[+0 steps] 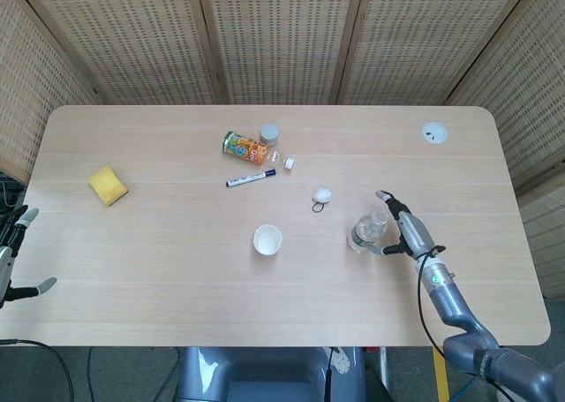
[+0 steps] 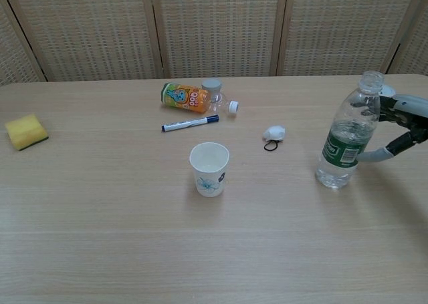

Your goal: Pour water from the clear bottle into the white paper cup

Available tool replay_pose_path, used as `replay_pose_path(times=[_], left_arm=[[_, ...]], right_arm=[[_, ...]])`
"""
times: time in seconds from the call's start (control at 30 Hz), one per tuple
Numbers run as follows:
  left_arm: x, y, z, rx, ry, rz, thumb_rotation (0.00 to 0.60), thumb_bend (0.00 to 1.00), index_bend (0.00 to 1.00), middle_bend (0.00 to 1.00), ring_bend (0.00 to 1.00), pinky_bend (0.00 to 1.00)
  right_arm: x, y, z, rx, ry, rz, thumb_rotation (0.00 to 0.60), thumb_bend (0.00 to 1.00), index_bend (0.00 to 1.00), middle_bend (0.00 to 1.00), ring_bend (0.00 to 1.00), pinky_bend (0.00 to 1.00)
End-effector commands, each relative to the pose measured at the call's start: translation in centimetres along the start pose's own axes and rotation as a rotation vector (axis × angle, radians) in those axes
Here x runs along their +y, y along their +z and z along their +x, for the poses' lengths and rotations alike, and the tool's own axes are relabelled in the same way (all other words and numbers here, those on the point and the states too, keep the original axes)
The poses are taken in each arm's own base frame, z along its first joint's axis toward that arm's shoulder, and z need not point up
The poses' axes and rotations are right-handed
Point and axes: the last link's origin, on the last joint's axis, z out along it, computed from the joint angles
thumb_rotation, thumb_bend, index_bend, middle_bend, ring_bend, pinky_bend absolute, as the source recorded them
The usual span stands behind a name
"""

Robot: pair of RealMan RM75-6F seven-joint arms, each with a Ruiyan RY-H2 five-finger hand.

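Observation:
The clear bottle stands upright and uncapped on the table, with a green label and water in its lower part. To its left stands the white paper cup, upright, its opening facing up. My right hand is just to the right of the bottle, fingers spread around it but not gripping; one fingertip lies close to the label. At the table's left edge my left hand hangs with its fingers apart and holds nothing.
An orange drink bottle lies on its side at the back, with a grey lid and a small white cap beside it. A marker, a white wad with a hair tie and a yellow sponge lie around.

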Motion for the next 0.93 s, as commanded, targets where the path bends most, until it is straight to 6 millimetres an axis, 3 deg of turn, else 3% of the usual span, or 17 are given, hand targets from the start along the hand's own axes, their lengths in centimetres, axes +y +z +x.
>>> replay_pose_path(times=[0.03, 0.13, 0.23, 0.43, 0.67, 0.93], left_arm=[[0.0, -0.1, 0.0, 0.003, -0.001, -0.001, 0.600, 0.00, 0.00, 0.00, 0.00, 0.00], [0.0, -0.4, 0.1, 0.007, -0.003, -0.004, 0.600, 0.00, 0.00, 0.00, 0.00, 0.00], [0.0, -0.8, 0.0, 0.020, 0.003, -0.013, 0.600, 0.00, 0.00, 0.00, 0.00, 0.00], [-0.1, -1.3, -0.6, 0.043, 0.017, -0.029, 0.600, 0.00, 0.00, 0.00, 0.00, 0.00], [-0.3, -1.7, -1.2, 0.048, 0.027, -0.035, 0.600, 0.00, 0.00, 0.00, 0.00, 0.00], [-0.3, -1.9, -1.2, 0.051, 0.035, -0.040, 0.600, 0.00, 0.00, 0.00, 0.00, 0.00]], right_arm=[[0.8, -2.7, 2.0, 0.012, -0.160, -0.005, 0.600, 0.00, 0.00, 0.00, 0.00, 0.00], [2.1, -4.8, 3.5, 0.073, -0.301, -0.021, 0.600, 0.00, 0.00, 0.00, 0.00, 0.00], [3.2, -8.3, 4.8, 0.166, -0.438, -0.036, 0.600, 0.00, 0.00, 0.00, 0.00, 0.00], [2.3, -12.5, 5.7, 0.246, -0.538, -0.009, 0.600, 0.00, 0.00, 0.00, 0.00, 0.00], [-0.2, -15.9, 5.8, 0.300, -0.592, -0.033, 0.600, 0.00, 0.00, 0.00, 0.00, 0.00], [-1.0, -17.2, 5.6, 0.325, -0.679, -0.095, 0.600, 0.00, 0.00, 0.00, 0.00, 0.00]])
